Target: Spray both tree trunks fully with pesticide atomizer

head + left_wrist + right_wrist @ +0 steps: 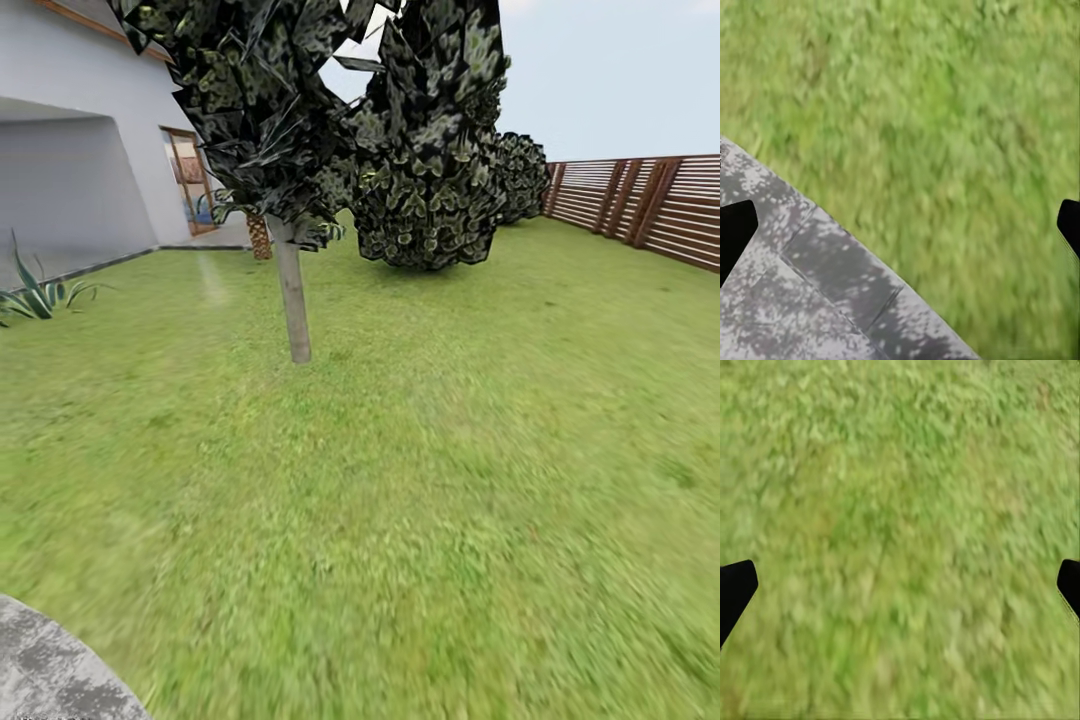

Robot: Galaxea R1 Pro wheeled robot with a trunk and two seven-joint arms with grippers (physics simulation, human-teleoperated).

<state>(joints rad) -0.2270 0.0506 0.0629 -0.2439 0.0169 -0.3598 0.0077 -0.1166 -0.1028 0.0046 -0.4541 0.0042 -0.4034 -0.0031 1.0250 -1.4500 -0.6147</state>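
While the head camera looks out across the lawn (pixel 450 480), a curved patch of grey paving (pixel 50 670) sits at the near left corner. Further left to right: a striped-leaf plant (pixel 35 290) by the pale house wall (pixel 70 180), then a pale bare tree trunk (pixel 292 300) standing upright in the grass under dark foliage, a big dark bush (pixel 430 190) behind it, and the brown slat fence (pixel 650 205) along the right. The left gripper (pixel 900 229) hangs over the paving edge, fingertips (pixel 733 229) spread wide, nothing between them. The right gripper (pixel 900 585) hangs over plain grass, equally wide apart and empty. The atomizer can't be placed from here.
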